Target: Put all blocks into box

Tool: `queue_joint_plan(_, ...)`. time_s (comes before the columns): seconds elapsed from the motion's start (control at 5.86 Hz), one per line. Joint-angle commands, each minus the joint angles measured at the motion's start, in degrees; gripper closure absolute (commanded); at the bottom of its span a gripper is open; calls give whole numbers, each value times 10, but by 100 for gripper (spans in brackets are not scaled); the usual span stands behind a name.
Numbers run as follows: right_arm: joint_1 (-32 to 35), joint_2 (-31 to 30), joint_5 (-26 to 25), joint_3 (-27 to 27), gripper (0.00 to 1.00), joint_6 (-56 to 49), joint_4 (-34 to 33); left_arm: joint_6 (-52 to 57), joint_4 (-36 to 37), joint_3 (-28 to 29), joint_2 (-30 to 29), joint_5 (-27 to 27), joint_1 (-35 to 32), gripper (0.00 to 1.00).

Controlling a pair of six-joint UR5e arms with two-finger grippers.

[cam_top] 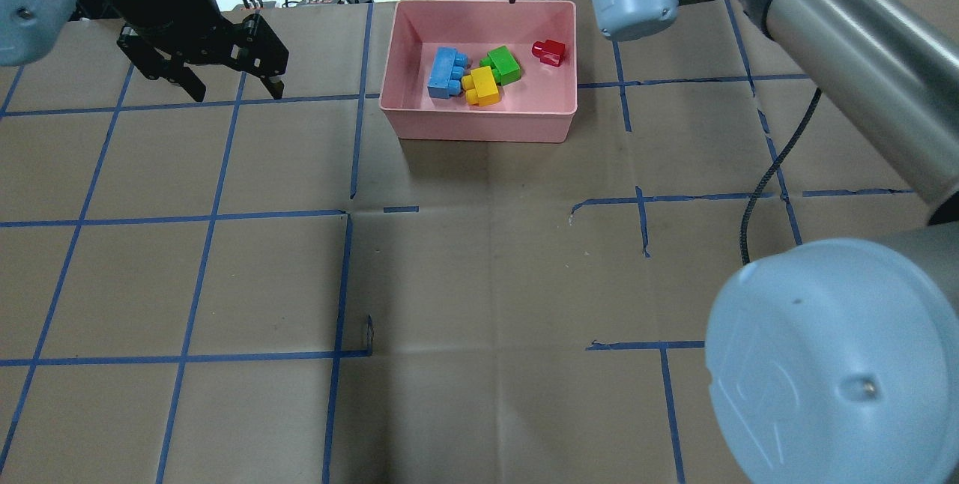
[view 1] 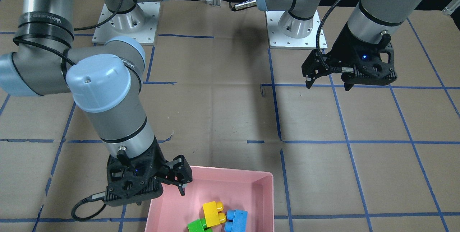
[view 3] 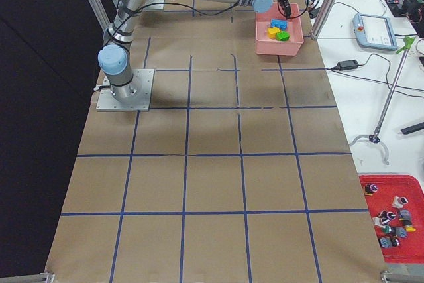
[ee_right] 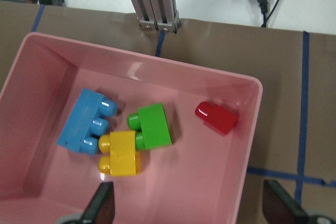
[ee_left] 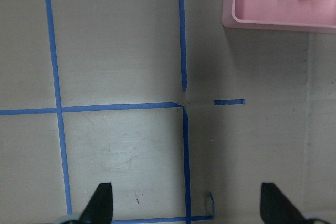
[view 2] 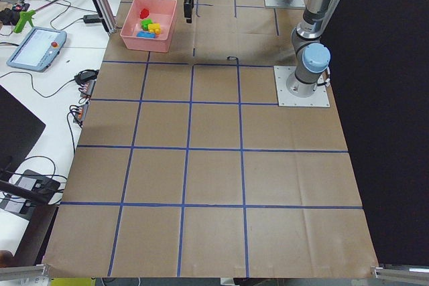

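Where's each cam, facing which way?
Front-facing: across table, facing robot; left gripper, right gripper.
Overhead: behind robot, looking forward-down; both grippers.
Exterior left: robot's-left table end, along it; left arm near.
Exterior right: opposite end; right arm near.
Left wrist: down at table; own fingertips.
Right wrist: down into pink tray; own fingertips.
All share the tray.

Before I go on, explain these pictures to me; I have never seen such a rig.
Two robot arms are bolted to a paper-covered table marked with blue tape. Four pictures come from fixed cameras: across the table, over the robot's shoulders, and at each end; two from wrist cameras. A pink tray holds four toy bricks: a light blue brick, a yellow brick, a green brick, a red brick. The left claw hangs open over the table; the right claw is open above the tray. Neither holds anything.
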Motion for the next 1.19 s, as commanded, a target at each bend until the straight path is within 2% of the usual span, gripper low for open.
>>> queue_joint_plan(0.0,-10,-80,-2,2,0,3,197,-12,-1,3,-2,7,-3,0)
queue_joint_plan(0.17,-9,-137,-2,31,0,5,255,-32,-1,1,-2,10,-15,0)
queue_joint_plan(0.34,-9,-205,-1,96,0,1,281,-40,7,3,-8,25,-34,0)
queue_joint_plan(0.68,-13,-325,-2,248,0,4,268,-37,8,5,-6,23,-33,0)
queue_joint_plan(0.85,-15,-348,-10,289,0,5,253,-33,8,2,-6,18,-33,0)
queue_joint_plan(1.02,-23,-349,-80,291,0,7,263,-32,8,1,-5,17,-32,0)
